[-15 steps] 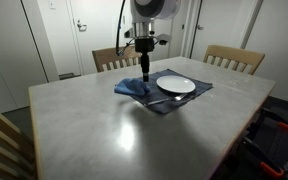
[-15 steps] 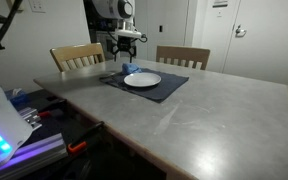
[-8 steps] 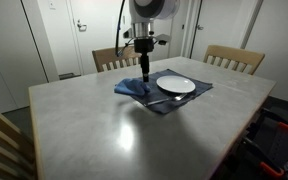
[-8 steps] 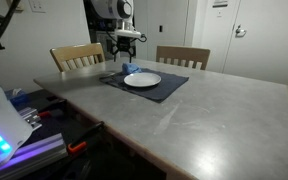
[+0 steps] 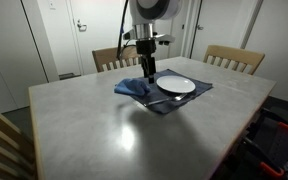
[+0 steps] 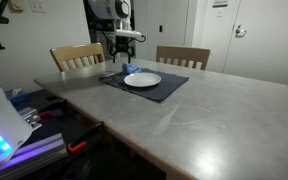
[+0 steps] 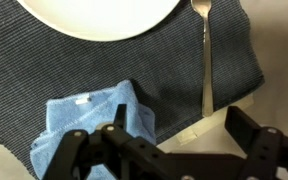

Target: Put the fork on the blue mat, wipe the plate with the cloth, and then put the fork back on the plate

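Note:
A white plate (image 5: 176, 85) (image 6: 142, 79) (image 7: 99, 14) sits on a dark blue mat (image 5: 184, 98) (image 6: 159, 90) (image 7: 104, 70). A silver fork (image 7: 205, 60) (image 5: 165, 99) lies on the mat beside the plate. A crumpled blue cloth (image 5: 133, 88) (image 6: 132, 68) (image 7: 89, 125) rests at the mat's edge. My gripper (image 5: 149, 74) (image 6: 125, 55) (image 7: 169, 140) is open and empty, hovering above the mat's edge between the cloth and the fork's handle.
A grey table (image 5: 114, 130) (image 6: 204, 110) holds the mat. Wooden chairs (image 5: 234, 58) (image 6: 76, 55) stand round the table. Doors and a wall are behind.
My gripper has turned slightly. Nothing on the table has moved.

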### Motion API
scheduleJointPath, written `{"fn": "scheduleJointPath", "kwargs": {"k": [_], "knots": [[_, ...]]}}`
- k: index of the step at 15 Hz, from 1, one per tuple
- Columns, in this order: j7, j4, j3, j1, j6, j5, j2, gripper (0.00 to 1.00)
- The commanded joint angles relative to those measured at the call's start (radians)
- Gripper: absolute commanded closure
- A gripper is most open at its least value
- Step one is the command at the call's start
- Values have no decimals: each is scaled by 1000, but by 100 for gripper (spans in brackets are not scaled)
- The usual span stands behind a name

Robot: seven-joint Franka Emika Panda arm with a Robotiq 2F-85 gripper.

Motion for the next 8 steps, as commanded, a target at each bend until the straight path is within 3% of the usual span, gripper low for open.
{"fn": "scheduleJointPath", "kwargs": {"k": [1,8], "knots": [[-34,-85,-22,7,17,-43,-63,0],[-29,-184,-42,3,37,-81,-103,0]]}}
